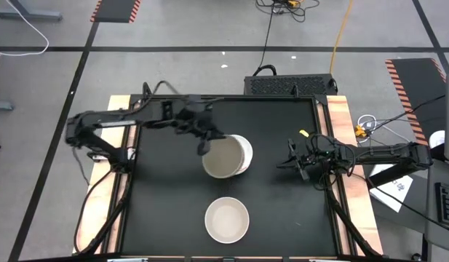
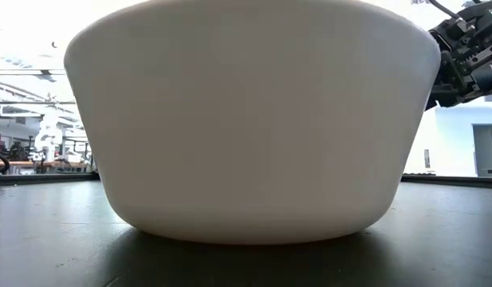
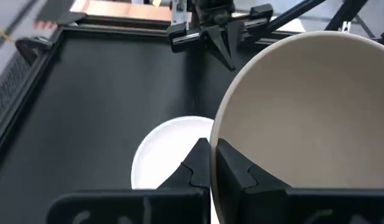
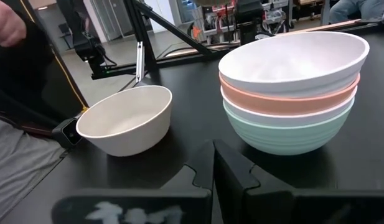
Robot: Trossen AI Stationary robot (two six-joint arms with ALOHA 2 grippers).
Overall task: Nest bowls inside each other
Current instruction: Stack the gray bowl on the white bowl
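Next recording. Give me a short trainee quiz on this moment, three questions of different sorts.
1. True or false: the left gripper is pinching the rim of a beige bowl.
2. Which colour is the bottom bowl of the stack? A) pink B) mint green C) white
3. Fill in: apart from the stack and the held bowl, ____ bowl stands alone on the table.

Key: 1 true; 2 B; 3 one, the lone bowl near the table's front edge.
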